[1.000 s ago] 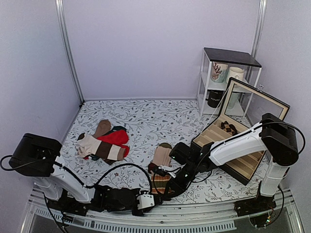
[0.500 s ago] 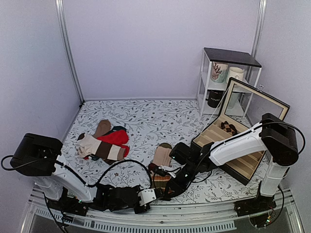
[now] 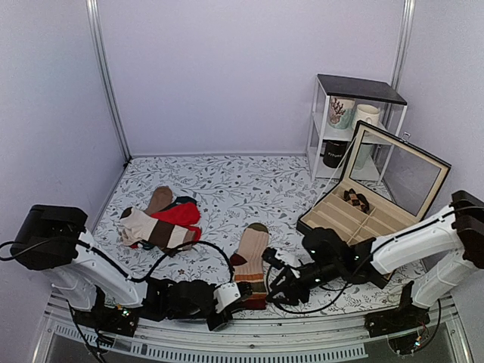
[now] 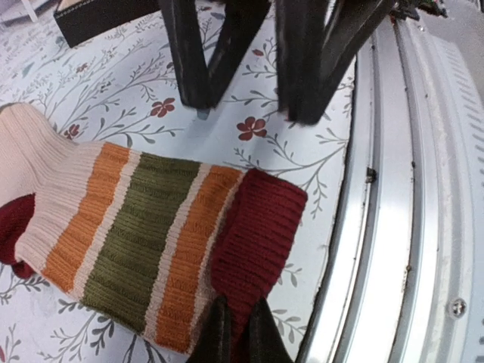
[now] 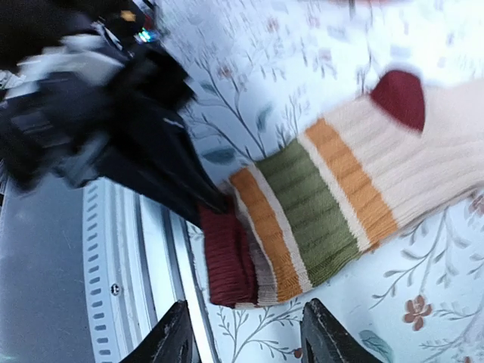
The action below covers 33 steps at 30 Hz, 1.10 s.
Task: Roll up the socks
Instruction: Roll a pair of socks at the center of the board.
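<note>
The socks (image 3: 252,257) lie flat near the table's front middle, tan with a maroon heel, orange and olive stripes and a maroon cuff (image 4: 257,227). My left gripper (image 3: 240,291) reaches in from the left and is shut on the cuff's near edge; its tips (image 4: 234,333) pinch the maroon knit. My right gripper (image 3: 281,283) hovers just right of the cuff, open with nothing between its fingers (image 5: 175,336). In the right wrist view the cuff (image 5: 227,257) lies just ahead of the open jaws, with the left gripper (image 5: 151,151) beside it.
A pile of other socks (image 3: 162,223), red and brown-banded, lies at the left. An open wooden box (image 3: 363,219) stands at the right, a small shelf with mugs (image 3: 352,125) behind it. A metal rail (image 3: 249,344) runs along the table's near edge.
The left gripper stayed at the cuff and shut on it. The right gripper opened, let the sock go and drew back to the right; the sock now lies flatter.
</note>
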### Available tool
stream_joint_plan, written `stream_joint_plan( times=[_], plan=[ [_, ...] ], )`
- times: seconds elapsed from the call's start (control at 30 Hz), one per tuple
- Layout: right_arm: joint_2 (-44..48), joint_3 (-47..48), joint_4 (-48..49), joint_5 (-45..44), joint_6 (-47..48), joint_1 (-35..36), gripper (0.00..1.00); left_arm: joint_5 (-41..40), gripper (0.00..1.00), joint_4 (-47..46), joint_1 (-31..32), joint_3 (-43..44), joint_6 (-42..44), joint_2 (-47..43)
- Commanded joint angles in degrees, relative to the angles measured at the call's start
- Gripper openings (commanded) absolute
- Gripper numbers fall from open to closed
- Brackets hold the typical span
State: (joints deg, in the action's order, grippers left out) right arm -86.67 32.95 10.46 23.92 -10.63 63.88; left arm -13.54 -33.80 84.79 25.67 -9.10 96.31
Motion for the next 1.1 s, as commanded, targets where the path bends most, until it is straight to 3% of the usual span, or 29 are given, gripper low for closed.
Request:
stream_joint_plan(
  times=[0.0,0.23,0.8,1.07],
  plan=[
    [8.32,-8.23,22.08,-5.99,9.27,2.00,0.51,8.67,0.00,11.49,-2.28,-0.95,-5.94,1.65],
    [5.24,-5.28,17.57,-9.53,21.87,7.49,0.52,12.76,0.00,12.04,-4.65,-1.07,-8.02,3.63],
    [-5.58,-4.71,16.87,-15.60,22.06,11.56,0.50,14.42,0.00,11.78,-5.87,-0.97,-8.65,5.25],
    [-8.77,-3.64,15.73,-19.04,20.99,12.32,0.41,14.71,0.00,11.84,-5.96,-1.05,-8.83,5.12]
  ],
)
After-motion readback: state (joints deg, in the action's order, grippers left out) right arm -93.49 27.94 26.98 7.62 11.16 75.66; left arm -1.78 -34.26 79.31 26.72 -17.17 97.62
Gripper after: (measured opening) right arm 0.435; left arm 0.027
